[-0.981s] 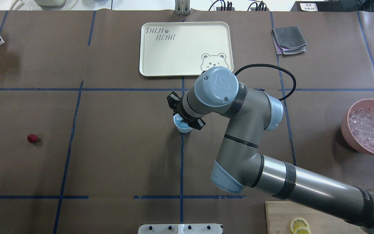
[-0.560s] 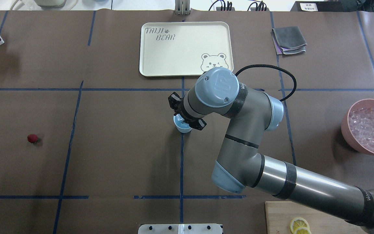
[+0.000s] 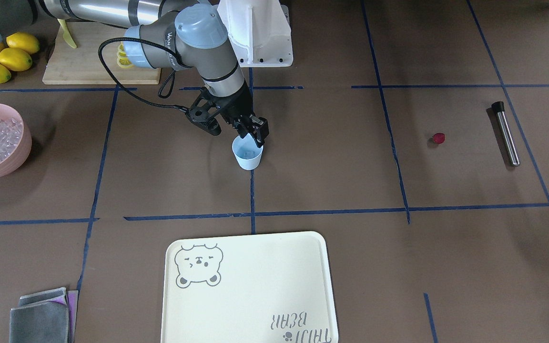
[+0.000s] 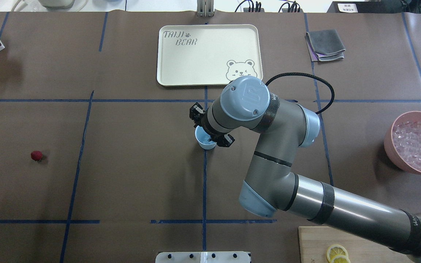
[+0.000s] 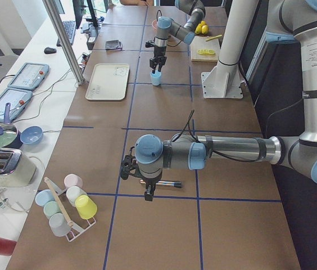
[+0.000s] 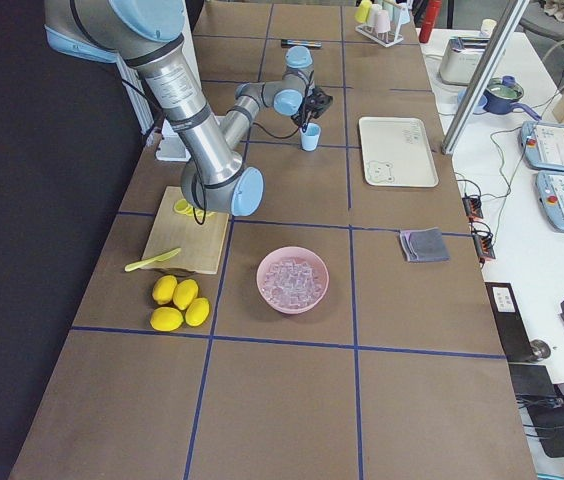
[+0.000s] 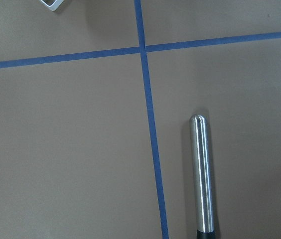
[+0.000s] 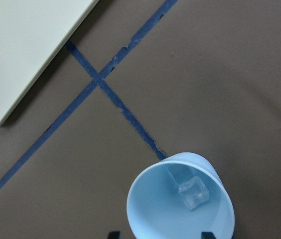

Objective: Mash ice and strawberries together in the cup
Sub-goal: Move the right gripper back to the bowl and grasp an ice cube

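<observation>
Pale blue cup [image 8: 153, 211] stands upright on a blue tape line w/ two clear ice cubes [image 8: 194, 192] at the bottom, side by side. No fruit in it.

Right gripper [image 3: 237, 135] hangs right over the cup, fingers spread wide, nothing between them. One finger is on each side of the rim. Can't tell if either finger touches the rim.

The strawberry [image 4: 36, 155] lies on the table, well off to the robot's left of the cup. Further out that same way is a steel rod w/ a black end [image 3: 505, 133]. Left gripper [image 5: 144, 188] hovers over that rod, but it only shows in the side view and the wrist cam catches no fingers, so can't tell if it's apart or closed.

Well to the robot's right of the cup is a pink bowl [image 4: 393, 153] heaped w/ loose ice [image 4: 415, 144]. Beyond the cup, away from the robot, is a cream bear tray [image 4: 203, 62]. Near the bowl, on the robot's side, a wooden board [image 3: 84, 62] carries lemon slices [image 4: 336, 254], w/ whole lemons [image 3: 5, 57] next to it.

Vs a sec ago, not much change: the right arm has nudged a hair over the cup w/ fingers spread wider, and the cup, strawberry and bowl are in the same spots.
</observation>
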Action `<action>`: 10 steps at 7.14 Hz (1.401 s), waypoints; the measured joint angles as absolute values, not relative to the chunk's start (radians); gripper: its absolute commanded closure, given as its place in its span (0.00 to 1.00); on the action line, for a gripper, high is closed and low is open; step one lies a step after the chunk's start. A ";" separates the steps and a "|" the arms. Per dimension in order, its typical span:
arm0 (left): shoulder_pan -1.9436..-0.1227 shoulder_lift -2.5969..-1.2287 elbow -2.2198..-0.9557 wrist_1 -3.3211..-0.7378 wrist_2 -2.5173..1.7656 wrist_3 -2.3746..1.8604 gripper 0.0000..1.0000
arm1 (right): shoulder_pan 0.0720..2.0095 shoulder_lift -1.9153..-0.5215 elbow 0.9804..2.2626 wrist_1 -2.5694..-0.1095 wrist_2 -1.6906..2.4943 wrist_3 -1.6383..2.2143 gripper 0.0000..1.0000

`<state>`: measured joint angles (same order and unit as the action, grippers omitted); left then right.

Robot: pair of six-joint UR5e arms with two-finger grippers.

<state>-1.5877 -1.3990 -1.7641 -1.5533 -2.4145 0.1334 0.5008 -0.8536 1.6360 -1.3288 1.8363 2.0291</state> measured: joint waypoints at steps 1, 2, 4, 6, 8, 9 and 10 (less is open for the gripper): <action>-1.588 -1.399 -1.764 -1.554 -2.414 0.133 0.00 | 0.514 -0.875 1.666 -1.333 1.848 2.028 0.37; -1.588 -1.399 -1.763 -1.553 -2.414 0.133 0.00 | 0.554 -0.945 1.739 -1.335 1.895 2.021 0.36; -1.588 -1.399 -1.762 -1.553 -2.414 0.133 0.00 | 0.725 -1.194 1.928 -1.334 2.101 1.861 0.24; -1.588 -1.399 -1.760 -1.552 -2.414 0.133 0.00 | 0.856 -1.496 2.065 -1.324 2.205 1.516 0.00; -1.588 -1.399 -1.760 -1.552 -2.414 0.133 0.00 | 0.940 -1.699 2.111 -1.321 2.220 1.194 0.00; -1.588 -1.399 -1.761 -1.552 -2.414 0.133 0.00 | 0.972 -1.763 2.104 -1.321 2.216 1.069 0.00; -1.588 -1.399 -1.761 -1.552 -2.415 0.133 0.00 | 0.989 -1.799 2.082 -1.320 2.189 0.995 0.00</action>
<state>-1.5877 -1.3986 -1.7613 -1.5524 -2.4145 0.1335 0.9886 -1.7989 2.0816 -1.3205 2.1888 0.9945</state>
